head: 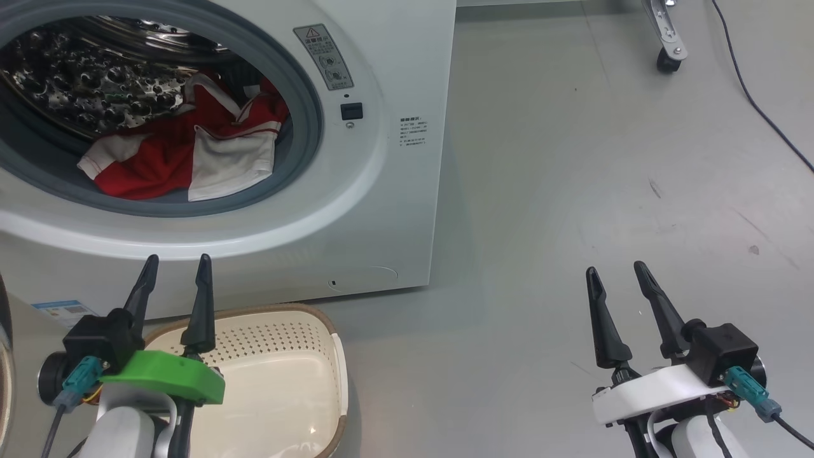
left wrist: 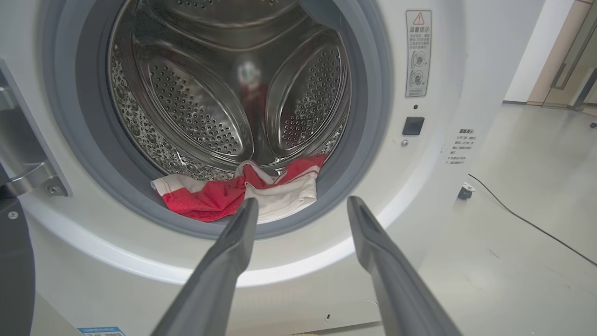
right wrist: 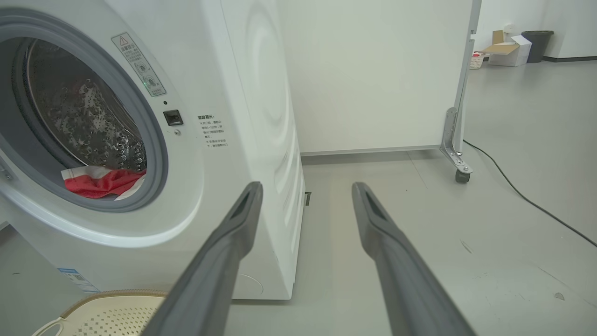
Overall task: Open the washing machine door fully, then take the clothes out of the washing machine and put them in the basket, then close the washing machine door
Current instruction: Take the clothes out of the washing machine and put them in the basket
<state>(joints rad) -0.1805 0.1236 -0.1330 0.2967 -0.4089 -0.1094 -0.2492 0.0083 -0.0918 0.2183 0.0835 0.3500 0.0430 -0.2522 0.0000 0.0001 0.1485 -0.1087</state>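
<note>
The left hand (head: pixel 178 259) had two long, dark fingers (head: pixel 202 305), slim and tapering to blunt points, set in a bright green bracket (head: pixel 166 378). A black box (head: pixel 95 340) was fixed beside it, with a teal plug (head: pixel 82 372) and a grey cable (head: pixel 54 426), above a pale rounded forearm (head: pixel 124 432). The right hand (head: pixel 615 267) was built alike but with a white bracket (head: pixel 655 391). Its black cube (head: pixel 725 353) carried a teal connector (head: pixel 747 388) and a black lead (head: pixel 795 432), with thin orange wires (head: pixel 730 401) beneath. In the wrist views the fingers looked matte grey, each with a shallow recess near the tip.
</note>
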